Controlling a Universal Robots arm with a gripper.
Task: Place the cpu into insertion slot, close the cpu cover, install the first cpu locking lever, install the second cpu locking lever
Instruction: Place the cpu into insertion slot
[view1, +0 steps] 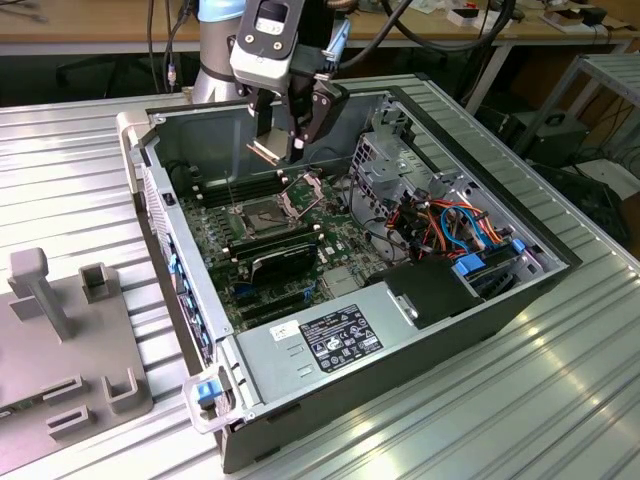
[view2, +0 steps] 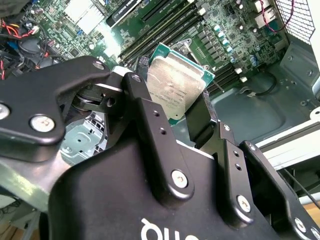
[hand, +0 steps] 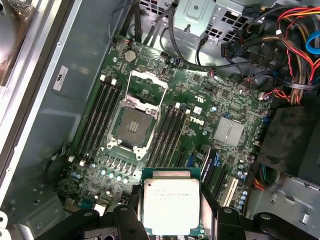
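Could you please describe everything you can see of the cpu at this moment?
The cpu is a flat square chip with a dull silver metal top framed by a thin green edge. The tool holds it by two opposite sides, its fingers pressed against them. It hangs above the motherboard, apart from the uncovered insertion slot, touching nothing else.

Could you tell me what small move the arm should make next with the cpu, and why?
Probably carry the cpu, clamped in the gripper, across until it sits squarely above the insertion slot: the chip hangs off to one side of the bare socket, and the cpu cover stands open.
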